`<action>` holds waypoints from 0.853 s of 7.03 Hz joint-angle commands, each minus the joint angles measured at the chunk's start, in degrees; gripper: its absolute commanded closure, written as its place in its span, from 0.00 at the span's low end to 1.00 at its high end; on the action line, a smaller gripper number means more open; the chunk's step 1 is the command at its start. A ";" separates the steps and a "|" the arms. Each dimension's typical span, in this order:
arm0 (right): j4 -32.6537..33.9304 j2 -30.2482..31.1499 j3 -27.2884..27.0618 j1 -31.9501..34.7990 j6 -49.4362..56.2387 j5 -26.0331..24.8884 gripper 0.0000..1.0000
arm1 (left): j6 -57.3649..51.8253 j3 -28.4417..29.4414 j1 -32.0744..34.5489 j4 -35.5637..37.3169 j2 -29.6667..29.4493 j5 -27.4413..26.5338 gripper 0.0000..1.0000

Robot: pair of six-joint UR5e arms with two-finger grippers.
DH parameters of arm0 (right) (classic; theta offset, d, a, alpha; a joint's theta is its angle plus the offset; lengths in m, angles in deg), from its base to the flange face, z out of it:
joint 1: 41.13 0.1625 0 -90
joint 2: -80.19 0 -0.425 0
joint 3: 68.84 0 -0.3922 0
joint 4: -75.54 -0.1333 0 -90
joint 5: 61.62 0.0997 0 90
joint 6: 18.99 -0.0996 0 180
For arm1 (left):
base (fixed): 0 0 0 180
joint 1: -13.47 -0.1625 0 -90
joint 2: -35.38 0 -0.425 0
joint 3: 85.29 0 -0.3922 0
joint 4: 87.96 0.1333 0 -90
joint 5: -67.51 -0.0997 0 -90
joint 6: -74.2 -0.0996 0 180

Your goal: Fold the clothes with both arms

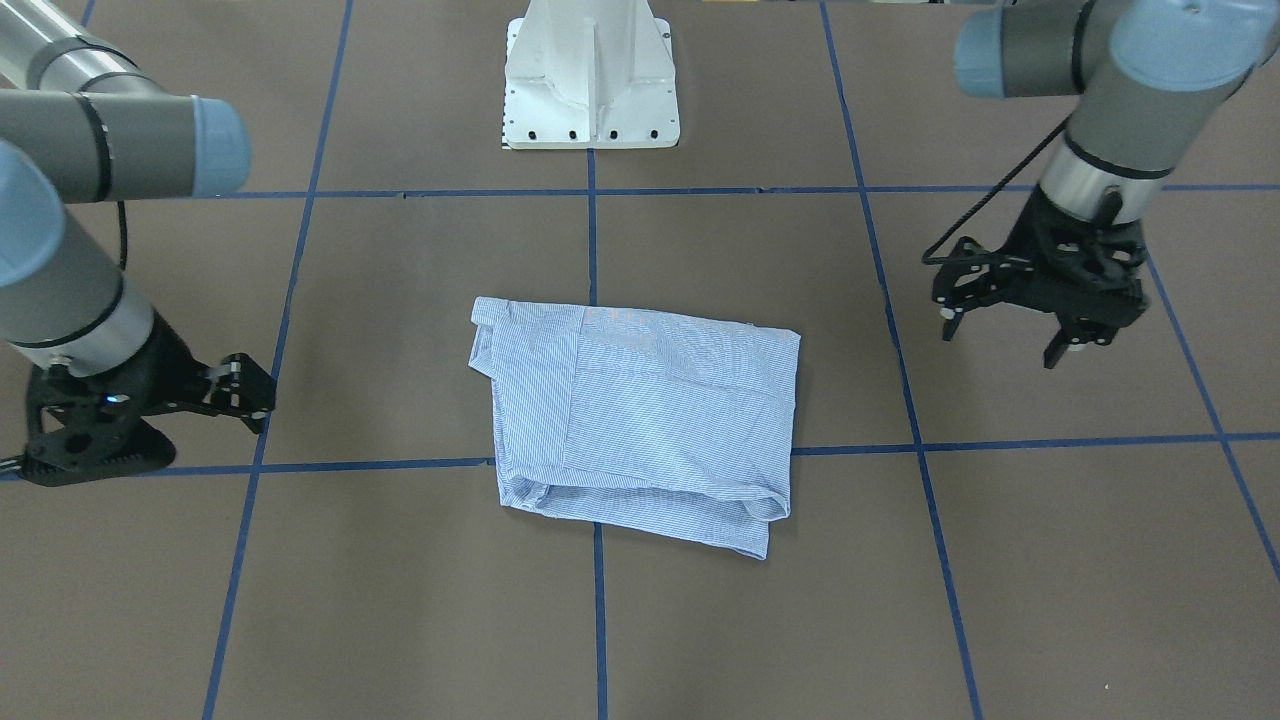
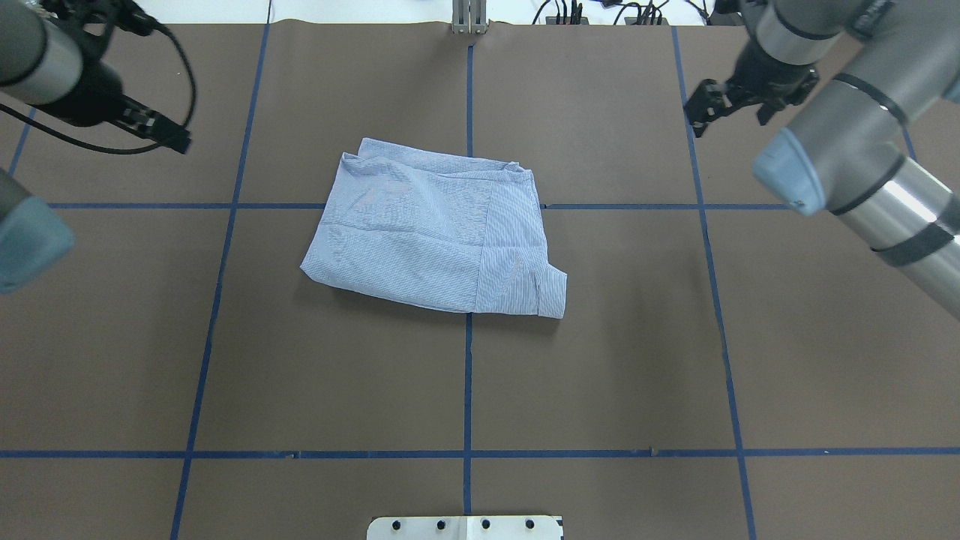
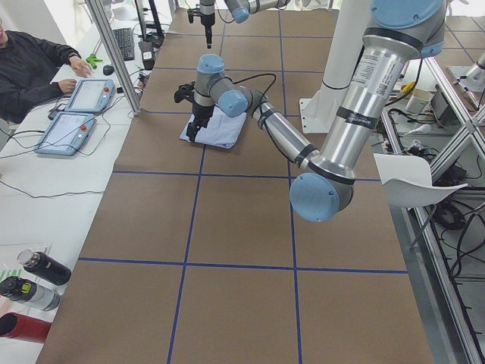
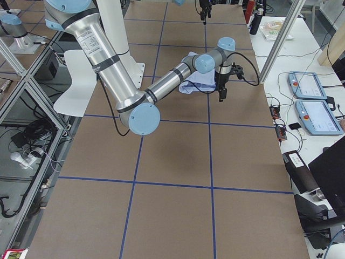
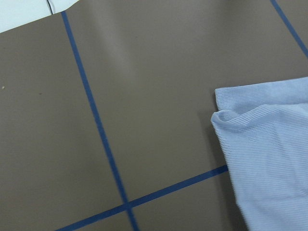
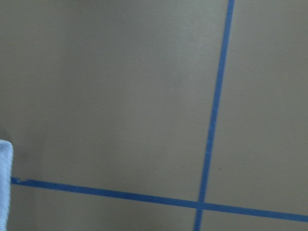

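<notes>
The light blue-and-white striped shirt (image 1: 640, 410) lies folded into a rough rectangle at the middle of the brown table (image 2: 427, 232). Its edge shows in the left wrist view (image 5: 269, 154), and a sliver shows in the right wrist view (image 6: 4, 183). My left gripper (image 1: 1000, 348) is open and empty, held above the table well off the shirt's side (image 2: 176, 142). My right gripper (image 1: 262, 395) is open and empty on the other side, also apart from the shirt (image 2: 726, 124). Neither touches the cloth.
Blue tape lines (image 2: 468, 375) divide the brown table top. The white pedestal base (image 1: 590, 90) stands at the robot's edge. An operator (image 3: 30, 61), tablets (image 3: 76, 114) and bottles (image 3: 34, 280) are on a side bench alongside the table.
</notes>
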 commanded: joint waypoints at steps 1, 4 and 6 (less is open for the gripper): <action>-0.19 12.89 -6.49 5.80 12.68 3.18 0.00 | -16.35 -0.43 12.57 0.07 9.31 3.83 0.00; -0.28 30.04 -13.53 15.21 22.74 7.68 0.00 | -17.11 0.79 21.47 0.50 19.79 4.28 0.00; -1.42 35.07 -13.71 17.68 23.71 7.51 0.00 | -27.61 3.41 26.85 -1.69 24.19 13.28 0.00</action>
